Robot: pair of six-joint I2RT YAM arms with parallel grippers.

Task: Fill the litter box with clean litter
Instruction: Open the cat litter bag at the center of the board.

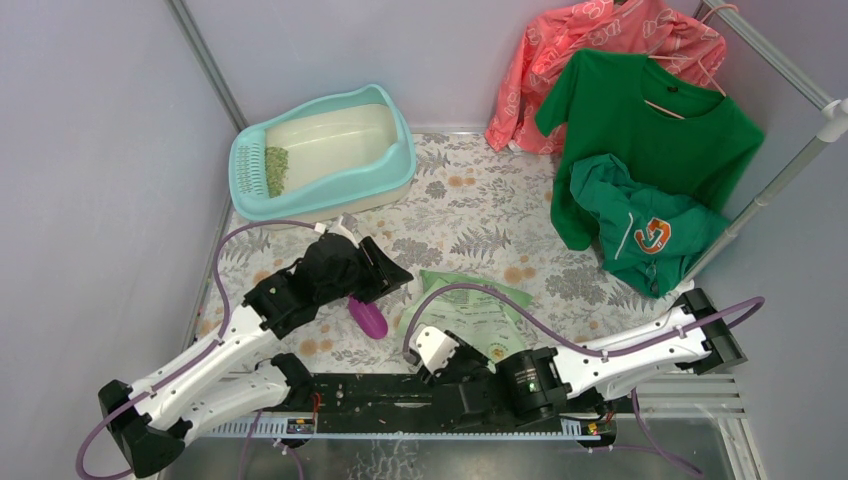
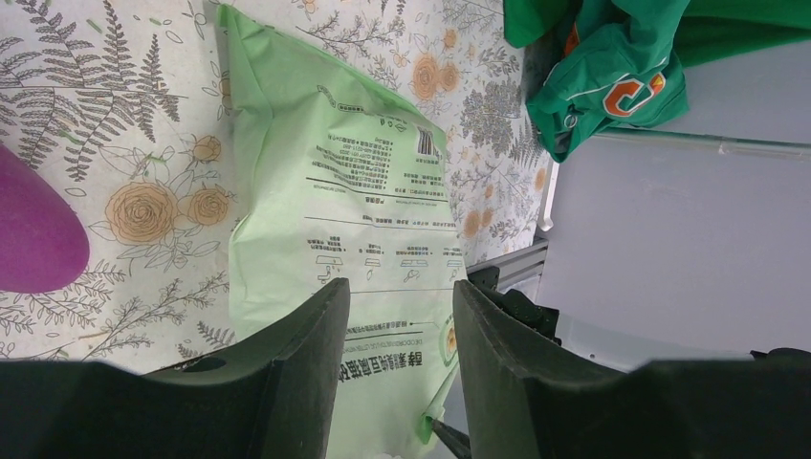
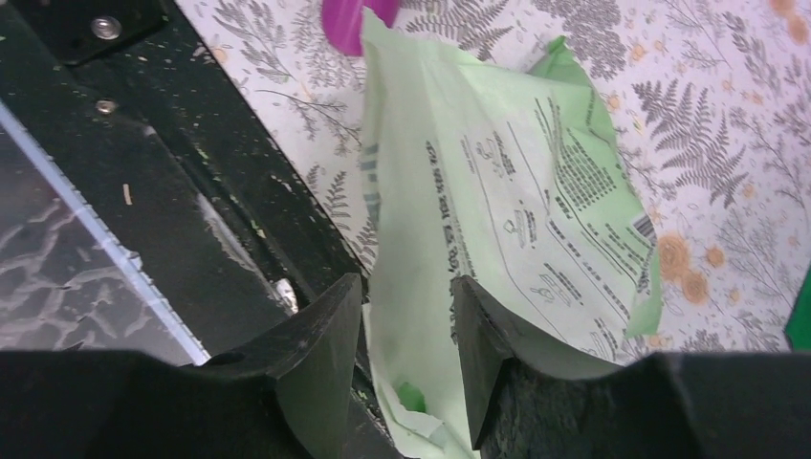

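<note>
Two arms crouch low at the near edge of the worktop [image 1: 480,200]. The right arm is folded back toward 9 o'clock. The right gripper [image 3: 406,282] has its jaws apart, with the crumpled near end of a thin, pale-green printed plastic bag [image 3: 516,191] filling the gap; whether they pinch it cannot be told. The left arm stretches toward 2 o'clock. The left gripper [image 2: 397,296] has its jaws apart and holds nothing, pointing over the bag. A smooth purple scoop [image 1: 368,318] lies just beside the bag, at its 9 o'clock side, on a cloth printed with ferns and orange flowers. At 11 o'clock, by the grey back wall, sits the turquoise-rimmed litter box [image 1: 405,150]. The clean litter [image 1: 275,170] is a small green granular patch in the cream basin beside the slotted grate [image 1: 250,170]. At 1 o'clock, a coral garment [image 1: 600,50] and green shirts [image 1: 650,120] hang from a metal rail [image 1: 780,180].
</note>
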